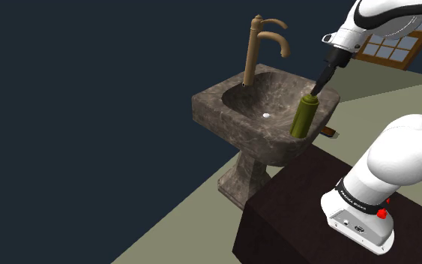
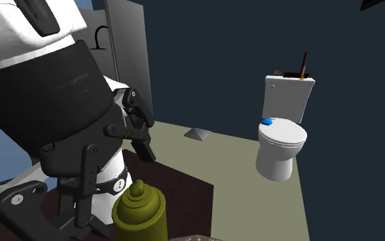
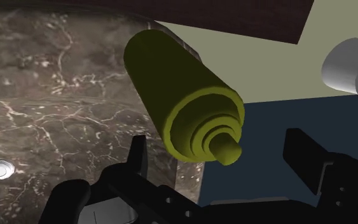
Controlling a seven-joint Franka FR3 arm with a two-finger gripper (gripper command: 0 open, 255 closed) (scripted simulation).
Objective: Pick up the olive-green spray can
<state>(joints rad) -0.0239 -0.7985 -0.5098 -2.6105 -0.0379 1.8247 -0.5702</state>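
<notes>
Olive-green spray can (image 1: 303, 116) upright on the sink (image 1: 224, 105) rim's stand-side edge, drop-off just beside it; gripper (image 3: 219, 146) wide open, empty, just above the cap, fingers (image 3: 301, 153) clear both sides in wrist view; second exterior view adds a toilet (image 2: 281, 140).

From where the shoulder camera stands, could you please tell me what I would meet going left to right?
Tan faucet → olive-green spray can on the marbled sink rim → paned window. The gripper hangs directly over the can, so it is left out.
</notes>
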